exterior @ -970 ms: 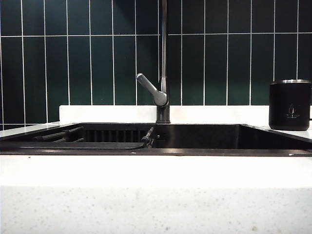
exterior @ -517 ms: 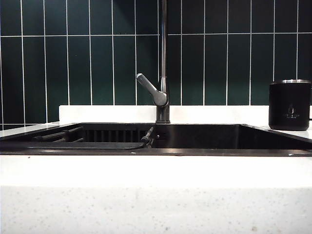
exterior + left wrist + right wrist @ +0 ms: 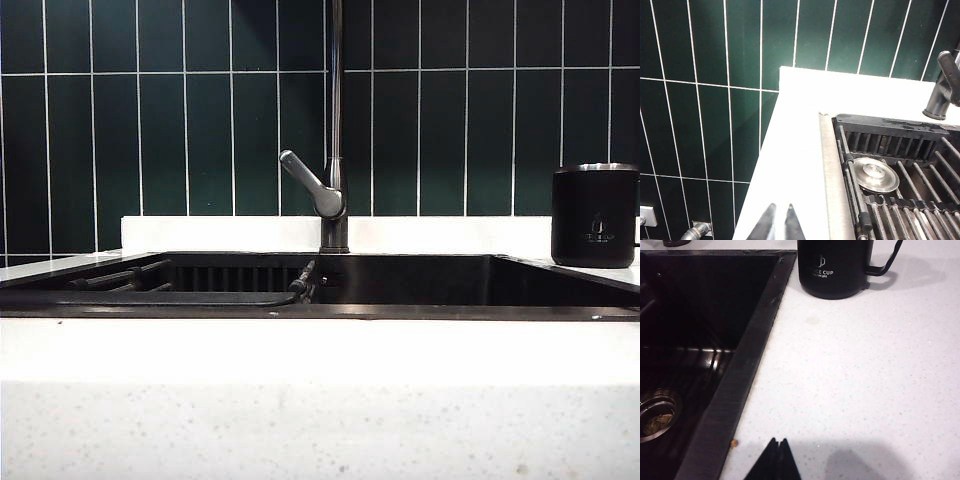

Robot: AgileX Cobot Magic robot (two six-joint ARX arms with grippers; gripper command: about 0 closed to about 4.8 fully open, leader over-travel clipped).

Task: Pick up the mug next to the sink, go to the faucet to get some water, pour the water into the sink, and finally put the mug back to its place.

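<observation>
Nothing moved; mug (image 3: pixel 835 267) upright, both grippers (image 3: pixel 780 225) (image 3: pixel 777 460) closed.

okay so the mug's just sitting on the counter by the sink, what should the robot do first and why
Probably open the right gripper and move it toward the mug. Its fingertips are pressed together over bare counter, short of the mug, which stands upright and untouched beside the sink. The left gripper sits at the far side.

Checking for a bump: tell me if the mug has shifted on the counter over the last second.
No. The mug stands in the same spot on the counter, right of the sink, against the same wall tiles.
</observation>
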